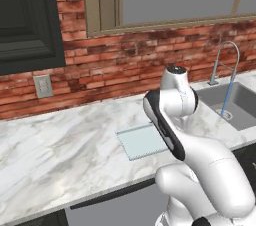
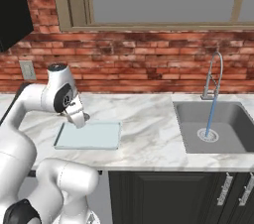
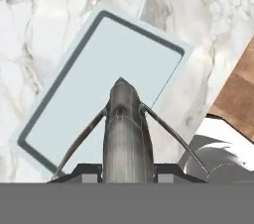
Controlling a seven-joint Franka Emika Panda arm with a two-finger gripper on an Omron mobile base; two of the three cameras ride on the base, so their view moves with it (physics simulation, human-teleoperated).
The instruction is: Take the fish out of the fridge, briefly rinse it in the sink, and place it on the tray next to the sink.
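Outlet: I see a wall outlet [image 2: 28, 70] on the brick at far left, well away from the work.
Tray: the tray [image 3: 99, 89] lies flat on the marble counter [image 1: 60, 145], left of the sink, nothing on it yet.
Claw: my gripper [image 3: 121, 171] hangs over the tray, clenched on the fish [image 3: 124, 134].
Fish: held between the fingers, nose pointing out over the tray's middle, thin fins spread to both sides.
Step in hand: I judge this to be the set-down. I want to lower straight until the fish rests on the sheet, then release, keeping it inside the dark border.
Edges: the tray's near edge sits close to the counter front, so I would aim at the centre, not toward me.
Room: open marble lies all round the tray.
Sink: the sink [image 2: 213, 124] is well to the right, water running from the faucet [image 2: 213, 77].
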